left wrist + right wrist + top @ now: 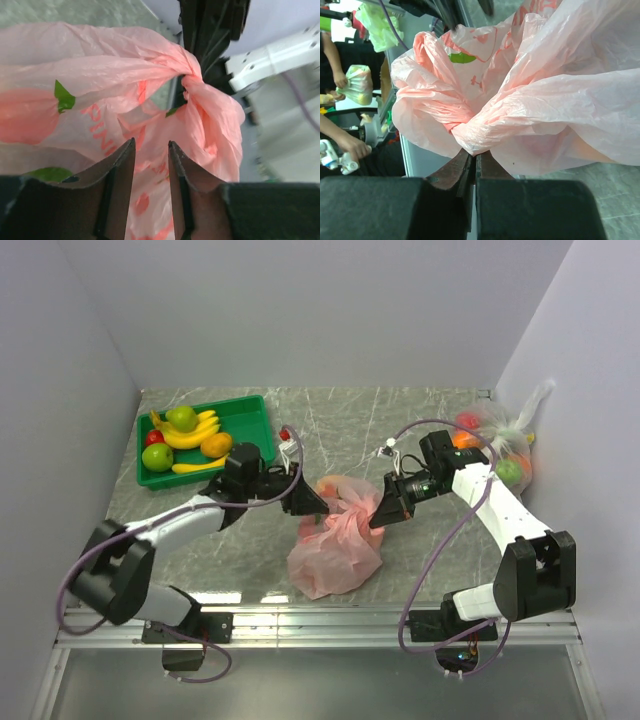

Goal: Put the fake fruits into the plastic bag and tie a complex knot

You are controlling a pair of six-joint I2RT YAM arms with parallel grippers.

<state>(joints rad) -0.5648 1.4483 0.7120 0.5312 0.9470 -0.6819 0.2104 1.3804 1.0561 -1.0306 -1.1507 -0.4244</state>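
While the pink bag (335,550) slumps on the table (420,430), the right gripper (472,162) is clamped tight on its twisted neck and the left gripper (151,155) sits right against the other side, jaws barely apart.

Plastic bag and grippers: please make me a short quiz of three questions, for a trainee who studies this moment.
1. True or false: the green tray is empty.
2. Which gripper is shut on the plastic bag? A) left gripper B) right gripper C) neither
3. Fill in: the clear bag lies beside the ___ arm.
Key: 1 false; 2 B; 3 right.
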